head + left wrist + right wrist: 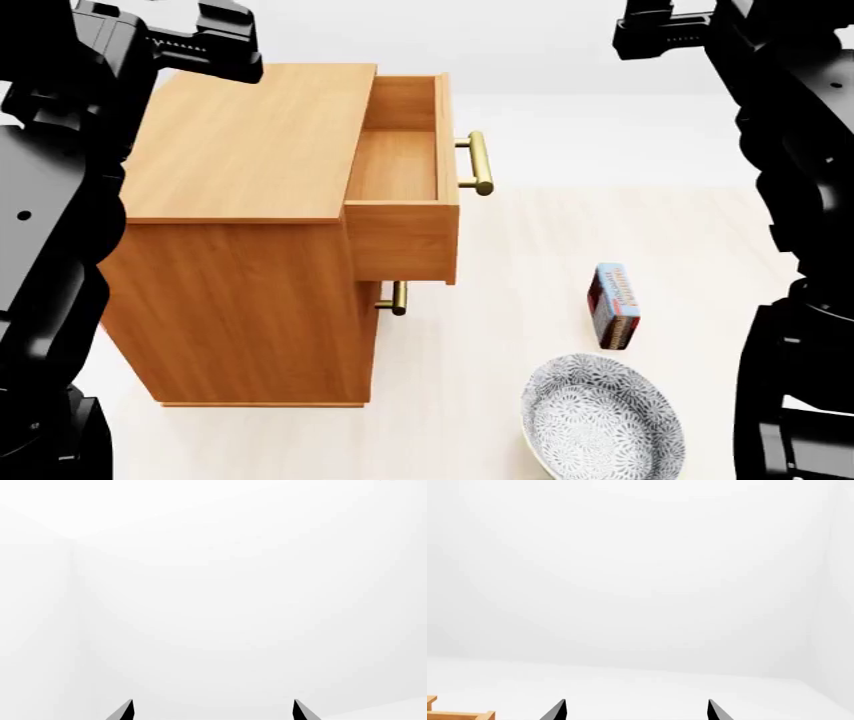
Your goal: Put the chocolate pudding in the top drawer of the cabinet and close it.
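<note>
We found the cabinet (240,150) with its top drawer (396,165) already pulled out and bare inside, its brass handle (478,163) at about 3 o'clock from the cabinet top. The chocolate pudding (613,305) lay on the pale floor (534,250), at roughly 5 o'clock from the open drawer and well apart from it, just beyond the patterned bowl (603,420) at the pudding's 6 o'clock.

Both arms were raised high. The left gripper (213,711) showed two fingertips spread wide with nothing between them, facing only white wall; the right gripper (637,711) likewise stood wide apart and held nothing (a sliver of the cabinet's wood showed at the frame corner).

We judged the pick not yet begun. The risks seemed plain: the pudding is thin and lay low on the floor, so a descent from this height could skid it toward the bowl or pinch only an edge. An arm swinging inward might also knock the protruding drawer front, and a tilted release could leave the box on the drawer's rim, jamming the close.
</note>
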Tool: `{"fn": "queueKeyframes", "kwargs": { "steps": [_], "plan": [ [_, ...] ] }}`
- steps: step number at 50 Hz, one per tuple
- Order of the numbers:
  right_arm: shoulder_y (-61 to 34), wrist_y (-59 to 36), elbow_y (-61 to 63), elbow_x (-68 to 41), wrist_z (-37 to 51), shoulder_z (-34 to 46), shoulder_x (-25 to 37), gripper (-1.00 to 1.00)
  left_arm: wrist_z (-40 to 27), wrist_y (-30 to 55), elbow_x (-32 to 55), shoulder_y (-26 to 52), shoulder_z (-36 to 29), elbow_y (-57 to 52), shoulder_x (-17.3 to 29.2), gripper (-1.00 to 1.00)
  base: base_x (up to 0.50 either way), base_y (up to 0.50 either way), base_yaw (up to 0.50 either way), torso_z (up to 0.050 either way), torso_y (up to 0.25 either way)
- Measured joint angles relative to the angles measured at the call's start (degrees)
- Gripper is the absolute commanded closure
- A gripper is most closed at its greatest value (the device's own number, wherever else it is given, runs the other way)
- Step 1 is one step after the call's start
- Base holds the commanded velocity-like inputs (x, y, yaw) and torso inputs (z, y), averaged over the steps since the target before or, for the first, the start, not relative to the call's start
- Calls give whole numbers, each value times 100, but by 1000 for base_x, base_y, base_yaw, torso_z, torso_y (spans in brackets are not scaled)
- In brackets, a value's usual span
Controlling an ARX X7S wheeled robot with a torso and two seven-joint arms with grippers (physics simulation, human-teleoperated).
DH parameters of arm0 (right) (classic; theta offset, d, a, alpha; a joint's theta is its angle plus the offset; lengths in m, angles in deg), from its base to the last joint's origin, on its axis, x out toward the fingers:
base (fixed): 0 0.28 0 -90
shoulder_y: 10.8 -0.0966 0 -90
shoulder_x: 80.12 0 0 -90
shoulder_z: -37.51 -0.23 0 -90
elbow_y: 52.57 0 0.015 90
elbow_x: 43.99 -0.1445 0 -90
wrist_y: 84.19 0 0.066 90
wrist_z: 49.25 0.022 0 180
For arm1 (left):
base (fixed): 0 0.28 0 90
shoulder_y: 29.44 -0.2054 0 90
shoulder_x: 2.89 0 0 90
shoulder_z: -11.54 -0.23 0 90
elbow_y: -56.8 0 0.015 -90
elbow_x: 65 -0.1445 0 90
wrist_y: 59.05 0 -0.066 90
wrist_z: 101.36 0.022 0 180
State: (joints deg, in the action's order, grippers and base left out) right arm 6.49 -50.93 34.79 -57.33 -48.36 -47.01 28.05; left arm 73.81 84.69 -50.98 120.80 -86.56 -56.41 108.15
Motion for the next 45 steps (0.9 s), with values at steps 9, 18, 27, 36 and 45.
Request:
{"fn": "queueKeyframes", "kwargs": {
  "steps": [9,18,27,36,45],
  "plan": [
    [-1,-9,3,-1,-15,56,26,-100,-10,-12,10,-1,-6,1,8,-100,0,220,0,0,0],
    [-15,-27,-34,-39,-31,88,-2,-100,-25,-19,12,0,-8,3,20,-100,0,0,0,0,0],
    [-228,-67,-291,-111,-210,255,-87,-100,-36,-21,25,1,-14,4,25,-100,0,0,0,0,0],
    [-620,-214,-813,-271,-507,472,-328,-100,-36,-28,37,4,-30,6,39,-100,0,0,0,0,0],
    [-1007,-530,-1424,-488,-835,691,-638,-100,-30,-38,46,7,-52,8,58,-100,0,0,0,0,0]
  ]
}}
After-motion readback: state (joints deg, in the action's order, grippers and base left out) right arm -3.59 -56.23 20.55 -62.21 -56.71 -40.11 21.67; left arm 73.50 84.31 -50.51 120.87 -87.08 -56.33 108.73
